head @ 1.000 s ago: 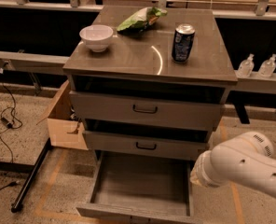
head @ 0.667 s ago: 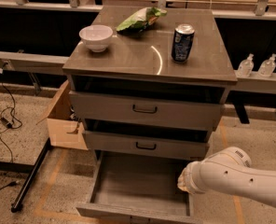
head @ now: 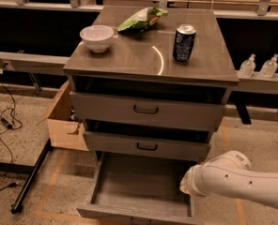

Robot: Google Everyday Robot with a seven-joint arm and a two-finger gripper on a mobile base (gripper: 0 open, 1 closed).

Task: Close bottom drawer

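Note:
The bottom drawer (head: pixel 129 213) is grey wood-grain and stands pulled far out at the foot of the cabinet (head: pixel 148 62), with its inside bare. Its front lies at the bottom edge of the view and its handle is hidden. My white arm (head: pixel 233 182) reaches in from the lower right. Its rounded end (head: pixel 189 181) sits over the drawer's right wall. My gripper itself is in view there.
The two upper drawers (head: pixel 146 109) (head: pixel 146 146) stand slightly out. On the cabinet top are a white bowl (head: pixel 96 36), a green chip bag (head: pixel 141 18) and a blue can (head: pixel 183 42). A cardboard box (head: pixel 64 121) and black stand leg (head: pixel 31 179) are left.
My arm has moved left and slightly down, from beside the cabinet to over the drawer's right wall. The drawer has not visibly moved.

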